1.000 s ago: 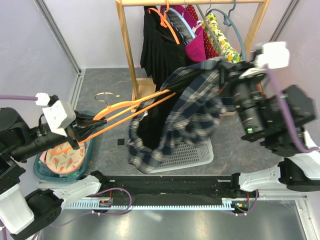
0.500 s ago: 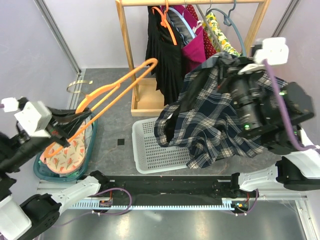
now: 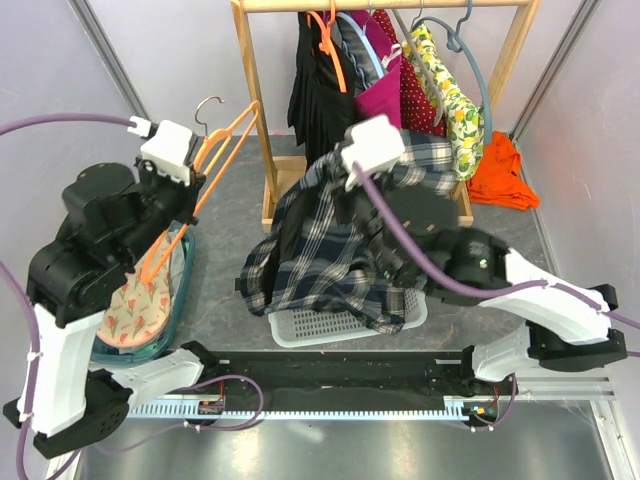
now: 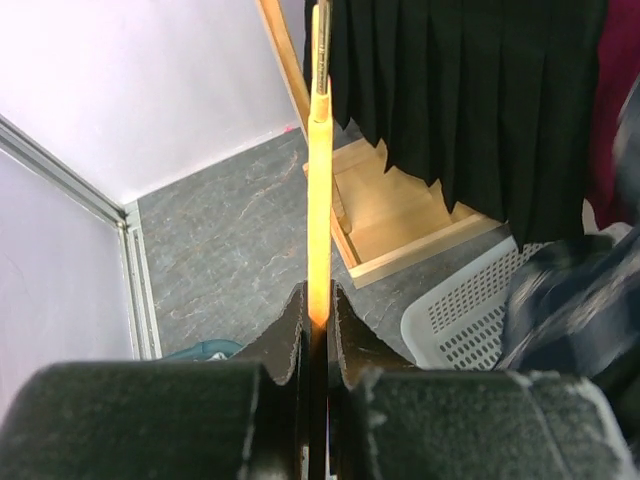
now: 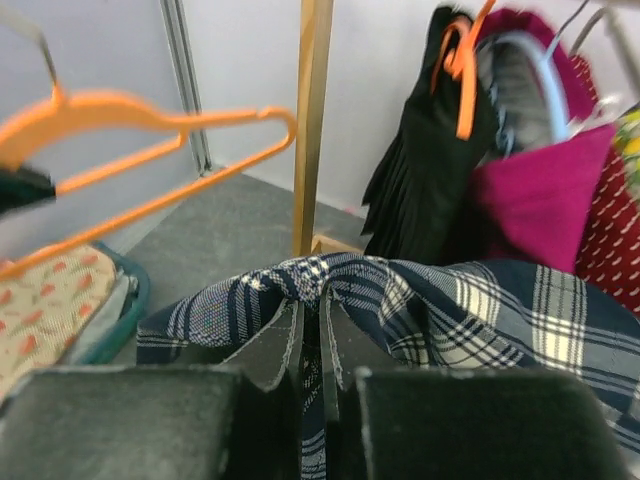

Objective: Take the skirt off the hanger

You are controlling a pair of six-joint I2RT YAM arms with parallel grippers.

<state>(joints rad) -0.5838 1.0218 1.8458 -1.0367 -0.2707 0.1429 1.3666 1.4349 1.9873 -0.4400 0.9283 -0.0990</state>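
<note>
Over grey floor [image 3: 215, 300], right tool [image 5: 312, 300] grips skirt [image 3: 330, 250], left tool [image 4: 318, 310] grips hanger [image 4: 318, 190].

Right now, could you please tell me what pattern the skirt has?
The skirt is navy-and-white plaid, clearest in the right wrist view.

No writing, label, brand, number or sign can be read in any view. The skirt [image 3: 330, 250] shows only plaid, the hanger [image 4: 318, 200] plain orange, the rack's [image 3: 268, 160] clothes prints and plain cloth; small tags, if any, seem too blurred to make out.
</note>
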